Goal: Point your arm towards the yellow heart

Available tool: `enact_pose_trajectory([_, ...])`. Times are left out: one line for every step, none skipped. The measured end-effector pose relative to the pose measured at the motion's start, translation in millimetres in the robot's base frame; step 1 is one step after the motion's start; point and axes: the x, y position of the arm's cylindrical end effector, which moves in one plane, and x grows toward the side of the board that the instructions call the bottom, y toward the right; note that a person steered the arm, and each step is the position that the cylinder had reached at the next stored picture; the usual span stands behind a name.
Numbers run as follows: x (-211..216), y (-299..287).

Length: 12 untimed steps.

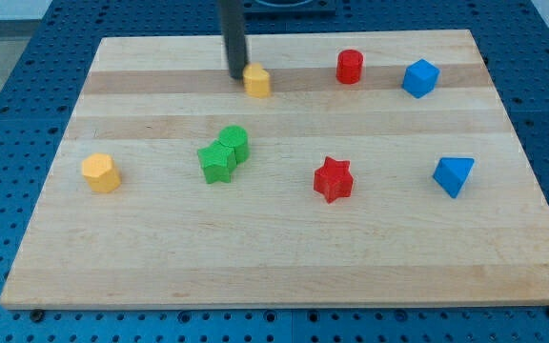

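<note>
My tip (236, 75), the lower end of the straight dark rod with no jaws to open or close, stands on the pale wooden board (284, 257) near the view's top, just left of the small yellow heart block (257, 81) and seemingly touching it. Further right along the top are a red cylinder (350, 67) and a blue cube (420, 78). Lower down, from left to right, lie a yellow hexagonal block (101, 172), a green star (217, 162) touching a green cylinder (234, 141), a red star (333, 179) and a blue triangular block (454, 175).
</note>
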Motion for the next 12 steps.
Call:
enact_pose_trajectory([27, 71])
enact_pose_trajectory([38, 116])
enact_pose_trajectory([32, 111])
enact_pose_trajectory([3, 84])
enact_pose_trajectory([1, 69])
enact_pose_trajectory([-34, 49])
enact_pose_trajectory([-73, 72])
enact_pose_trajectory([-85, 94])
enact_pose_trajectory([-66, 122])
enact_pose_trajectory([-57, 131])
enact_pose_trajectory([-51, 131])
enact_pose_trajectory([-19, 122])
